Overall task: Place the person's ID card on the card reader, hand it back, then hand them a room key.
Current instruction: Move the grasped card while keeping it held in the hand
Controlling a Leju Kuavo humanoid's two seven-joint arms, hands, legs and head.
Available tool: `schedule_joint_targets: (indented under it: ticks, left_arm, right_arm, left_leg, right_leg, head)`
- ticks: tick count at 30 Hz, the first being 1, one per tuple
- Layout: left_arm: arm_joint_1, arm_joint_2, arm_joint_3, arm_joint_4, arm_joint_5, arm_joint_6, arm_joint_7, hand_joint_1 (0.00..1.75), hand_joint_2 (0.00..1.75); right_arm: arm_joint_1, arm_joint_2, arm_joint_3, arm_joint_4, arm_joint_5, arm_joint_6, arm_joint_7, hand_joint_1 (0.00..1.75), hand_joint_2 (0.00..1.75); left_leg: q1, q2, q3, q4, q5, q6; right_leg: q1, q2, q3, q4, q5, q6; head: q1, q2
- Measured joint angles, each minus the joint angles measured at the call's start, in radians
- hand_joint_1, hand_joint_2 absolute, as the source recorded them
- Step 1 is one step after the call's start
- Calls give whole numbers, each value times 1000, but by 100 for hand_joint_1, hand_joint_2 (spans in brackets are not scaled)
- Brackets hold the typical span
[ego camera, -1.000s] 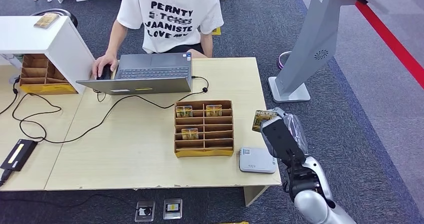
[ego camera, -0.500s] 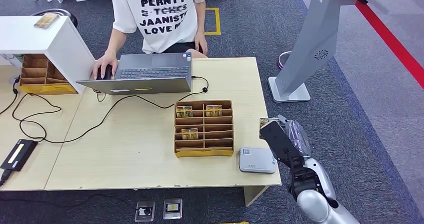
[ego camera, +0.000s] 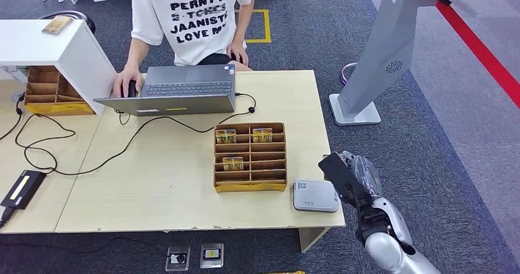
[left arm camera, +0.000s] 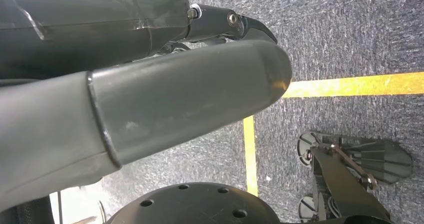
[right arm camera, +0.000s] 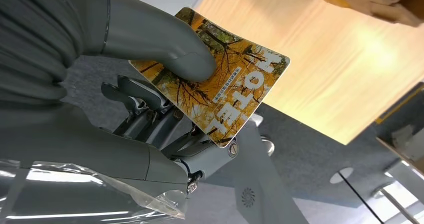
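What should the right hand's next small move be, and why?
Probably move left over the card reader and lay the card on it. The right hand pinches the card beside the table edge, and the reader's top looks bare.

Bench [ego camera: 165,188]: laptop [ego camera: 178,90] at far edge, person [ego camera: 193,19] seated behind it. Divided tray [ego camera: 250,159] near centre-right, cards [ego camera: 243,136] in its far compartments; card reader [ego camera: 314,195] just right of tray at near edge. Right hand [ego camera: 349,176] off the bench's right edge, beside reader, holding room key [right arm camera: 220,96]. Kiosk stand [ego camera: 383,53] on floor, far right.
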Motion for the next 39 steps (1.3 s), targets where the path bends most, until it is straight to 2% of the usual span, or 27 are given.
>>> schedule_joint_targets:
  ticks: [13,20,32,39]
  left_arm:
    - [0,0,0,0,-18,-6,0,0,0]
    - [0,3,0,0,-52,-29,-4,0,0]
    - [-2,5,0,0,-56,-34,-4,0,0]
    - [-2,6,0,0,-56,-36,-4,0,0]
  right_arm:
    - [25,-8,-16,85,-28,20,11,175,175]
    - [65,-16,-29,98,-87,22,25,175,175]
    - [75,-9,-38,122,-296,46,-54,175,175]
    - [67,-4,-37,139,-339,46,-70,175,175]
  left_leg:
    - [0,0,0,0,0,0]
    - [0,0,0,0,0,0]
    - [0,0,0,0,0,0]
    - [0,0,0,0,0,0]
  right_leg:
    - [0,0,0,0,0,0]
    - [0,0,0,0,0,0]
    - [0,0,0,0,0,0]
    - [0,0,0,0,0,0]
  head:
    - [0,0]
    - [0,0]
    - [0,0]
    - [0,0]
